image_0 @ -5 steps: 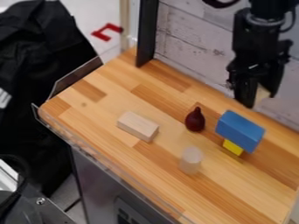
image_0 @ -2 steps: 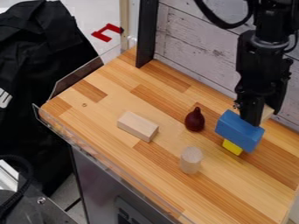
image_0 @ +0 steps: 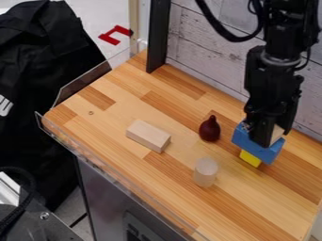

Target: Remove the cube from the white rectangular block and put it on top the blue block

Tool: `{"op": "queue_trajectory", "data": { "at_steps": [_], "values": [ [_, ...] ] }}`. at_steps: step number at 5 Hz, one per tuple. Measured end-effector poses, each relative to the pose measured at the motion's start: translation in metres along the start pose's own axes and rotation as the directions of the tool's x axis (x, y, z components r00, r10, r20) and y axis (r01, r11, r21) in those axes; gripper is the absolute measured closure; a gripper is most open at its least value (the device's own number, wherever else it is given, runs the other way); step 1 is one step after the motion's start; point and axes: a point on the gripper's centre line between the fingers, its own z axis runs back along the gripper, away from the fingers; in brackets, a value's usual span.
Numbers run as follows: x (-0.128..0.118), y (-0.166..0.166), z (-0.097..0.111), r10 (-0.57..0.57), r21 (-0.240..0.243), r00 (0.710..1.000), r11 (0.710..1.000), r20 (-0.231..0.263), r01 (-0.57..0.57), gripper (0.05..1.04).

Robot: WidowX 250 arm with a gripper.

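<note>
1. At the far left edge lies black fabric (image_0: 47, 70) with a white marking (image_0: 5, 106), cut off by the edge of the view.
2. To the right of the fabric's upper part is a red, squared bracket shape (image_0: 106, 36), beyond the wooden counter (image_0: 113, 117).
3. On the left half of the counter, a pale wooden rectangular block (image_0: 148, 136) lies flat, its top bare, well apart from the tool.
4. Further right, nearer the viewer, a pale cylinder (image_0: 205, 172) stands upright. Behind it is a glossy dark red, bulb-shaped object (image_0: 210, 128) with a narrow top.
5. Next comes the blue block (image_0: 239, 137), a rectangular piece lying slantwise over a smaller yellow block (image_0: 250, 158), which shows beneath its near side.
6. At the right, the black tool (image_0: 271, 137) hangs from the top edge, pointing down over the blue block. Its fingers are closed against the sides of a cube, gripping it.
7. That cube (image_0: 277, 133) is pale, plain wood, partly hidden by the fingers. It sits between them, above the blue block; whether the two touch cannot be told.
</note>
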Motion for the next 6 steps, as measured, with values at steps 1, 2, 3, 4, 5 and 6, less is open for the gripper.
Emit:
{"op": "queue_trajectory", "data": {
  "at_steps": [1,2,3,4,5,6],
  "values": [
    [0.0042,0.0039,-0.0013,0.015,0.004,1.0,1.0,0.002,-0.015,0.507],
    [0.0049,0.0042,-0.0015,0.02,0.005,1.0,1.0,0.0,-0.02,0.507],
    [0.0041,0.0053,-0.001,0.018,0.017,1.0,1.0,-0.004,-0.018,0.507],
    [0.0033,-0.0007,0.0041,0.016,-0.001,1.0,1.0,-0.004,-0.016,0.507],
    [0.0035,-0.002,0.0053,0.018,-0.004,1.0,1.0,0.0,-0.018,0.507],
    [0.0041,-0.0022,0.0055,0.023,-0.005,1.0,1.0,-0.003,-0.023,0.507]
  ]
}}
